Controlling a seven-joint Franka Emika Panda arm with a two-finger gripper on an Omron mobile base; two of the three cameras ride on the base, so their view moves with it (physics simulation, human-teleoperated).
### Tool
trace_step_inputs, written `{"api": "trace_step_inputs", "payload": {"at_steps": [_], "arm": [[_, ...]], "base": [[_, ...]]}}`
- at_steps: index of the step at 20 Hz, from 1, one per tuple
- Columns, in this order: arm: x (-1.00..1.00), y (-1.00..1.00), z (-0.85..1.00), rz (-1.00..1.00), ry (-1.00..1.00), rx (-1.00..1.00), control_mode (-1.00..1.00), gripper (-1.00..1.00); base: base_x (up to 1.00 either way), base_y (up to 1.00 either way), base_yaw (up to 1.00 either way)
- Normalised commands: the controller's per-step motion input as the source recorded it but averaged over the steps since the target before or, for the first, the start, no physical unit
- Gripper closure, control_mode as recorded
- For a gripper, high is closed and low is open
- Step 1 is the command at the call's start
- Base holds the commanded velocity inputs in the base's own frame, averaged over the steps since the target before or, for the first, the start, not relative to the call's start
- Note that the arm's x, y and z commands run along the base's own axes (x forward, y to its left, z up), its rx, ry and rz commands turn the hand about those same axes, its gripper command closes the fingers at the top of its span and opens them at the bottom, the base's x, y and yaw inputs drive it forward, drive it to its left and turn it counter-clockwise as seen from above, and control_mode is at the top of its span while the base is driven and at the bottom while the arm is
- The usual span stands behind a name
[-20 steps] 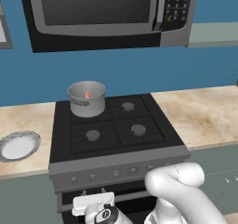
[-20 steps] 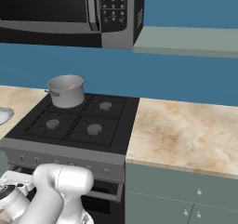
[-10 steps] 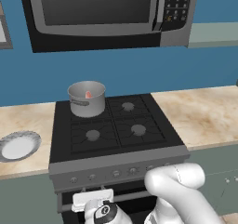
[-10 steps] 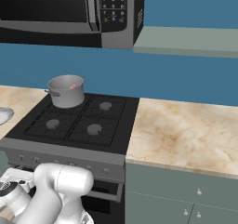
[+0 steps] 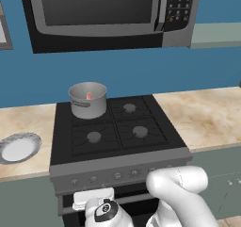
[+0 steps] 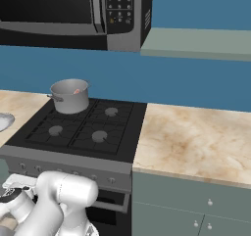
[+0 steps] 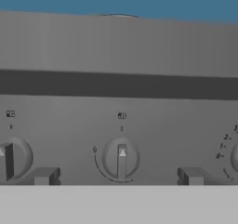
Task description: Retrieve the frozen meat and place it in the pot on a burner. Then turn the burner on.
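Note:
The grey pot (image 5: 88, 100) stands on the rear-left burner of the stove, also seen at pot (image 6: 70, 96). Inside it the reddish-pink frozen meat (image 5: 89, 96) leans against the far wall. The front-left burner (image 5: 94, 136) is bare. My gripper (image 7: 117, 176) is low in front of the stove's control panel, open, its two fingertips (image 7: 44, 175) wide apart on either side of a round knob (image 7: 121, 159). That knob's pointer stands straight up. The white hand (image 5: 92, 198) sits just below the knob row.
A white plate with a grey rim (image 5: 19, 147) lies on the counter left of the stove. A second knob (image 7: 9, 159) is at the left of the hand view. A microwave (image 5: 108, 14) hangs over the stove, and marble counter (image 6: 196, 142) runs to the right.
The hand has crept up slightly toward the control panel. The pot, the meat and the plate have stayed put.

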Motion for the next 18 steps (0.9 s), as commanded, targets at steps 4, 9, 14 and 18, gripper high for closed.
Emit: {"api": "trace_step_inputs", "payload": {"at_steps": [4, 9, 14, 18], "arm": [[0.15, 0.0, -0.07, 0.0, -0.01, 0.0, -1.0, -1.0], [0.06, 0.0, -0.05, 0.0, -0.01, 0.0, -1.0, -1.0], [0.19, 0.0, 0.0, 0.0, 0.0, 0.0, -1.0, -1.0], [0.22, 0.0, 0.0, 0.0, 0.0, 0.0, -1.0, -1.0]], "base": [[0.0, 0.0, 0.0], [0.0, 0.0, 0.0], [0.0, 0.0, 0.0], [0.0, 0.0, 0.0]]}}
